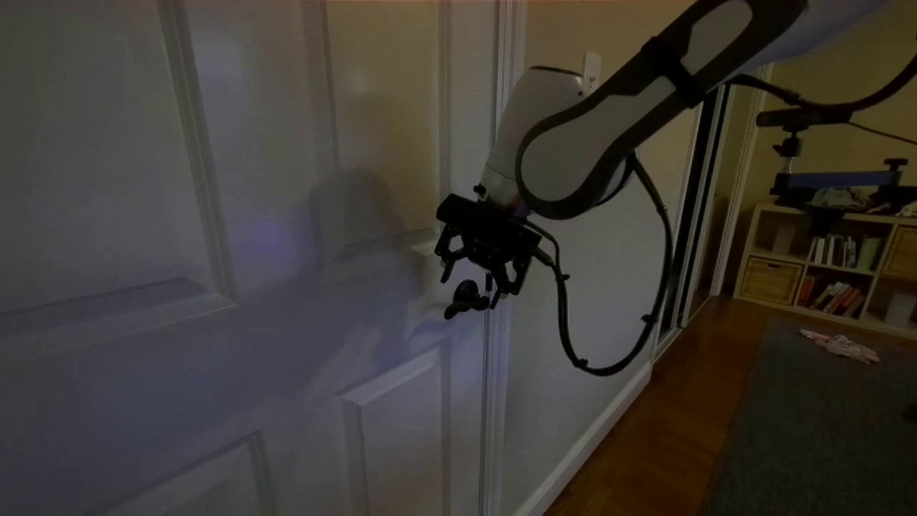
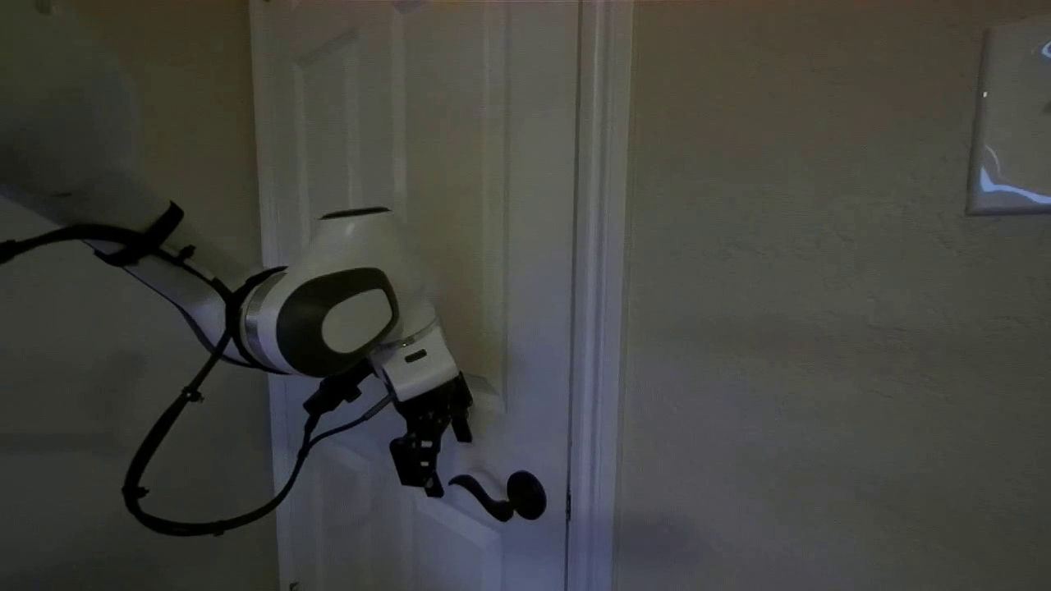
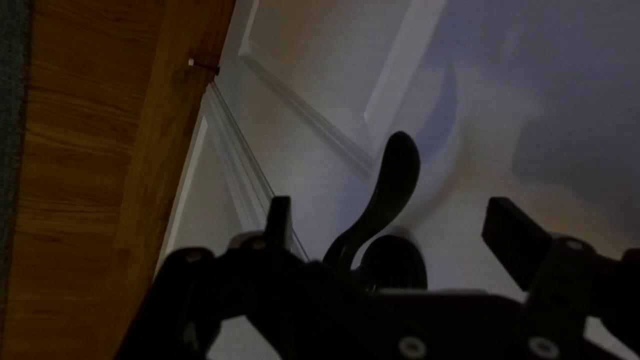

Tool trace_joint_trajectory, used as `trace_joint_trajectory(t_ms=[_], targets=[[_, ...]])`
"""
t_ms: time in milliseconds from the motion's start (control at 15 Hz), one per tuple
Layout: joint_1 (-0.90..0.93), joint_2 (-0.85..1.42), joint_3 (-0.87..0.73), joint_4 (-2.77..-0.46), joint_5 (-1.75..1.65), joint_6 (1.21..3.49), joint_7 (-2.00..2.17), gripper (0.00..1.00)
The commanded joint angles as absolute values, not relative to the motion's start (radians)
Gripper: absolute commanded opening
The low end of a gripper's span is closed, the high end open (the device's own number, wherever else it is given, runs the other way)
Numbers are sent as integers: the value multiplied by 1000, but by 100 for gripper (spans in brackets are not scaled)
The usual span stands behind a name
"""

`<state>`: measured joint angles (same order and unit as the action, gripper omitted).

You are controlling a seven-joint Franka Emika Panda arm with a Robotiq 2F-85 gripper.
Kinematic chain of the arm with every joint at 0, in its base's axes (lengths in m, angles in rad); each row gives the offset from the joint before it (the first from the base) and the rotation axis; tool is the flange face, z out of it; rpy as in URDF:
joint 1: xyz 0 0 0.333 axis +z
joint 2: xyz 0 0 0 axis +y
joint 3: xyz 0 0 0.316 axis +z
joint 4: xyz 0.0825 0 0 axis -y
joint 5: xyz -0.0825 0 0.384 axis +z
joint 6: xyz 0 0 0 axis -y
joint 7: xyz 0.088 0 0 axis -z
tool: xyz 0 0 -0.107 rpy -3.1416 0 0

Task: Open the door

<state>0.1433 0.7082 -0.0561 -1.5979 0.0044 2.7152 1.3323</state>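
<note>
Just above the dark handle point(image 2: 519, 497) of the white door point(image 2: 476, 246), hangs with pincer point(image 2: 450, 466) spread wide, with both fingers point(image 3: 515, 240) well parted and gripping nothing. Looks down on the handle in the wrist view, with its lever point(image 3: 384, 200) visible between the fingers yet beyond their tips. Apart from the lever's free end by a narrow gap in an exterior view. To locate the door: right behind the pincer in both exterior views, apparently closed against its frame point(image 2: 606, 246).

Seems to be at the reaching step, ahead of any hold on the handle. Next, likely calls for bringing the pincer down until squarely over the lever, then for pressing the lever down, with the door already swung; cannot tell whether by push or pull.

Now for the count: one door, one handle, one arm point(image 2: 345, 316), one pincer with two fingers. Beyond these, one light switch point(image 1: 592, 63), partly hidden behind the arm; one shelf point(image 1: 845, 321), with two baskets point(image 1: 770, 281) in sight, including one cut off at the edge; one rug point(image 1: 802, 430), with one rumpled cloth point(image 1: 839, 346) on top. Also one glossy panel point(image 2: 1014, 115), cut off at the edge and hard to name. Too dim for counting the books point(image 1: 837, 251).
</note>
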Motion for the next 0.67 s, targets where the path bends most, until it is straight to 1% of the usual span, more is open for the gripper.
trace_joint_trajectory(t_ms=[0, 267, 600], targets=[[141, 773, -55, -1526, 61, 2713, 1298, 67], [137, 821, -52, -1478, 96, 2712, 1275, 41], [144, 820, -58, -1468, 102, 2714, 1253, 7]])
